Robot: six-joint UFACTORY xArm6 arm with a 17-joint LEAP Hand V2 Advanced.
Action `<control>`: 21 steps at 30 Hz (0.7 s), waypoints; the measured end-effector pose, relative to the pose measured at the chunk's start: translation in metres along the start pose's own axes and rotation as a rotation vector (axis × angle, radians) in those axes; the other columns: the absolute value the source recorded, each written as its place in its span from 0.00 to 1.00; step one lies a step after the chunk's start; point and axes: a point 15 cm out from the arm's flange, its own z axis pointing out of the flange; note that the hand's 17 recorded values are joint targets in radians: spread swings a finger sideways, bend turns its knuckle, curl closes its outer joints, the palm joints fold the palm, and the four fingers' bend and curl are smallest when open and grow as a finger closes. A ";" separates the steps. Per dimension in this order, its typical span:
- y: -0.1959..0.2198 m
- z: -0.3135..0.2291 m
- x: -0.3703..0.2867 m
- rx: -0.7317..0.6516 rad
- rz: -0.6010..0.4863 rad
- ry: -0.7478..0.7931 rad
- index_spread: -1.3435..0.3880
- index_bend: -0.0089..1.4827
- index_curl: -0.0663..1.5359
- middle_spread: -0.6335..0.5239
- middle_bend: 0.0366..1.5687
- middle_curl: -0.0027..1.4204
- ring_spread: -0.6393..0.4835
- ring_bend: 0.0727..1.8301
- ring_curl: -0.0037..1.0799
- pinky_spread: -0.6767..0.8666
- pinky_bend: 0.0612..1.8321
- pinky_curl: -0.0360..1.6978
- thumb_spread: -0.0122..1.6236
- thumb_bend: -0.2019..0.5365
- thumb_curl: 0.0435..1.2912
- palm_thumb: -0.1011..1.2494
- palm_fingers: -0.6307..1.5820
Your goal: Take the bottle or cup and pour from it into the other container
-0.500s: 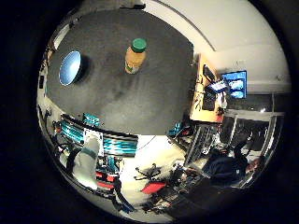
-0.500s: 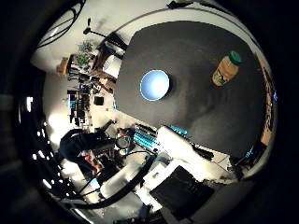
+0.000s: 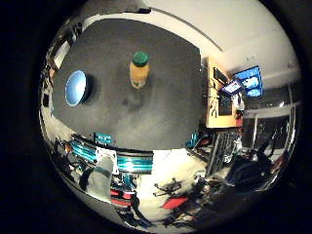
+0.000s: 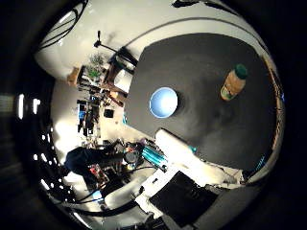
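- The bottle (image 3: pixel 139 71), orange with a green cap, stands upright on the dark desk (image 3: pixel 165 107), well apart from the blue bowl (image 3: pixel 76 87).
- Bare desk lies between them; nothing blocks either.
- Only the thumb-side view shows the white arm (image 4: pixel 187 155) reaching over the desk edge.
- Whether the hand is spread or curled cannot be told.

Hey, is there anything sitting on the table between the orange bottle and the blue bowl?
Nothing visible. The bottle stands upright on the dark table, apart from the bowl, with only bare tabletop between them.
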 end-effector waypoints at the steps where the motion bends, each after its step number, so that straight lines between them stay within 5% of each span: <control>1: -0.002 0.000 0.004 0.043 0.015 -0.038 0.60 0.11 0.21 0.51 0.15 0.25 0.65 0.21 0.22 0.73 0.41 0.02 0.63 0.24 0.21 0.46 0.43; 7: 0.010 -0.013 0.072 0.237 0.136 -0.107 0.61 0.12 0.21 0.51 0.16 0.24 0.65 0.23 0.22 0.72 0.43 0.02 0.63 0.23 0.21 0.45 0.43; 21: 0.042 0.005 0.209 0.453 0.356 -0.261 0.62 0.11 0.21 0.55 0.18 0.24 0.64 0.30 0.21 0.73 0.47 0.02 0.62 0.24 0.21 0.43 0.42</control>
